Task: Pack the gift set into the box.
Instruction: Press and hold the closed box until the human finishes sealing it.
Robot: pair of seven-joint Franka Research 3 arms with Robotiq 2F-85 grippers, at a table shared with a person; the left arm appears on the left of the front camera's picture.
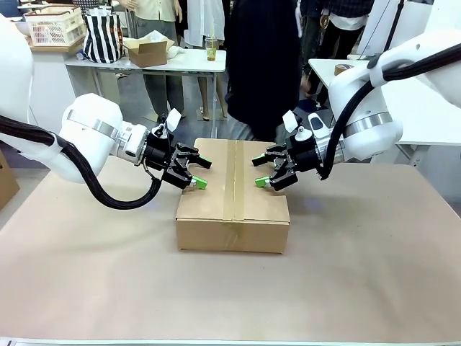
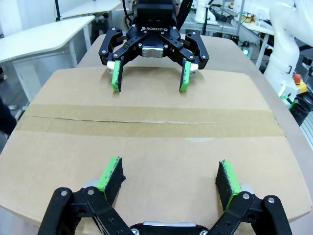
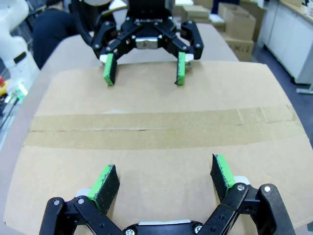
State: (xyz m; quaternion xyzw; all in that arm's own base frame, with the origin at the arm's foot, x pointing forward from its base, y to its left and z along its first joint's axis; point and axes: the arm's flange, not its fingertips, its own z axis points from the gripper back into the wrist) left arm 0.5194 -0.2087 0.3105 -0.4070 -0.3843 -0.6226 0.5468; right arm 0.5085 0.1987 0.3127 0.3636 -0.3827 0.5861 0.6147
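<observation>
The box (image 1: 233, 194) is a plain brown carton lying flat mid-table, its flaps shut and a strip of brown tape (image 1: 234, 180) running along the middle seam. My left gripper (image 1: 199, 172) hovers open just over the box's left edge, nothing between its green pads. Opposite it, my right gripper (image 1: 262, 172) is open above the right edge, also empty. In the left wrist view my own gripper (image 2: 168, 180) faces the other one (image 2: 148, 78) across the taped seam (image 2: 146, 126). The right wrist view mirrors this: gripper (image 3: 165, 178), box top (image 3: 156, 147). No gift set shows.
Brown paper (image 1: 360, 274) covers the table around the box. A person in dark clothes (image 1: 263, 65) stands at the far side. Behind stand a white table with a small open cardboard box (image 1: 148, 50), a striped bag (image 1: 102, 34) and a crate (image 1: 54, 25).
</observation>
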